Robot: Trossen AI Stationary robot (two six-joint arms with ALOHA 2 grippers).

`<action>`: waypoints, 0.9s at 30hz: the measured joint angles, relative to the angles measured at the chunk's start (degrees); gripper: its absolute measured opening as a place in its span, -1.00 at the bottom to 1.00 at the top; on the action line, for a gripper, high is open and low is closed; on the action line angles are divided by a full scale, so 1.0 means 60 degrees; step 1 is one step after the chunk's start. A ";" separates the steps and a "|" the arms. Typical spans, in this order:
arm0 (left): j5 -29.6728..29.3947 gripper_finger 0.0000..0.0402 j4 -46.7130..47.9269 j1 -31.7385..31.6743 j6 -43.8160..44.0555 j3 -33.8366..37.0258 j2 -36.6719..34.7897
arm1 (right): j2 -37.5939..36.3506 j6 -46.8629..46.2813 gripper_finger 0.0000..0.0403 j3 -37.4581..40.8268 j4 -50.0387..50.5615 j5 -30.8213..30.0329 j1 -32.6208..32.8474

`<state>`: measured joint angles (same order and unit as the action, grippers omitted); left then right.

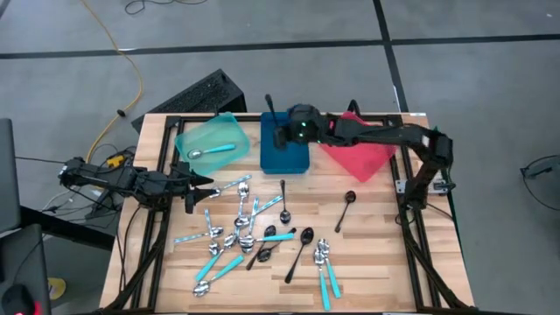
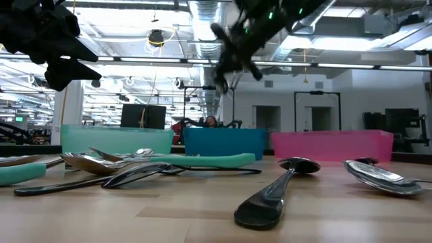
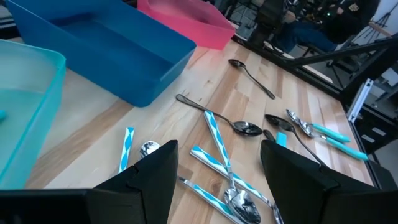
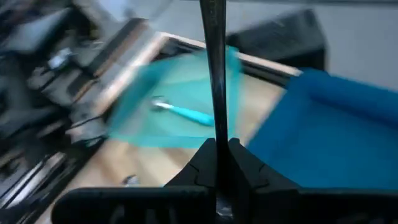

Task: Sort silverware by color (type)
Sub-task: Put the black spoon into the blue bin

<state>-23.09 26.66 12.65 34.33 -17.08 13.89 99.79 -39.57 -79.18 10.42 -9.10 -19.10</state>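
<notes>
My right gripper (image 1: 278, 133) hangs above the blue tray (image 1: 285, 156), shut on a dark spoon (image 1: 269, 107). The teal tray (image 1: 210, 140) to its left holds one teal-handled spoon (image 4: 184, 112). The red tray (image 1: 360, 150) lies under my right arm. Several spoons, teal-handled, black and silver, lie scattered flat on the wooden table (image 1: 249, 232). My left gripper (image 1: 203, 184) stands open at the table's left side, well above the boards, with nothing between its fingers (image 3: 155, 180). My right gripper pinches the dark spoon's handle (image 4: 214, 134) between its two fingers, which lie across it. The handle sticks out past the fingers, and the spoon is lifted clear above the blue tray. Its bowl does not show.
Black spoons lie apart at the table's middle and right (image 1: 347, 206), and a teal-handled pair near the front (image 1: 328, 280). The three trays stand side by side along the far edge. Bare boards show at the front right corner.
</notes>
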 joint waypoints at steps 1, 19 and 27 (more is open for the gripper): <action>-0.0014 0.08 0.0000 0.0000 0.0000 0.0000 0.0000 | 0.0186 -0.0281 -0.81 0.0006 -0.0010 0.0000 -0.0151; -0.0040 0.08 0.0000 0.0000 0.0336 0.0000 0.0000 | 0.2597 -0.1199 -0.81 -0.1466 0.0936 0.0273 -0.0494; -0.0040 0.08 0.0007 0.0000 0.0426 0.0000 0.0000 | 0.3502 -0.1139 -0.81 -0.3037 0.2997 0.0025 -0.0406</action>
<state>-23.33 26.70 12.64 36.88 -17.08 13.89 120.80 -46.40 -97.40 28.41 -8.95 -21.54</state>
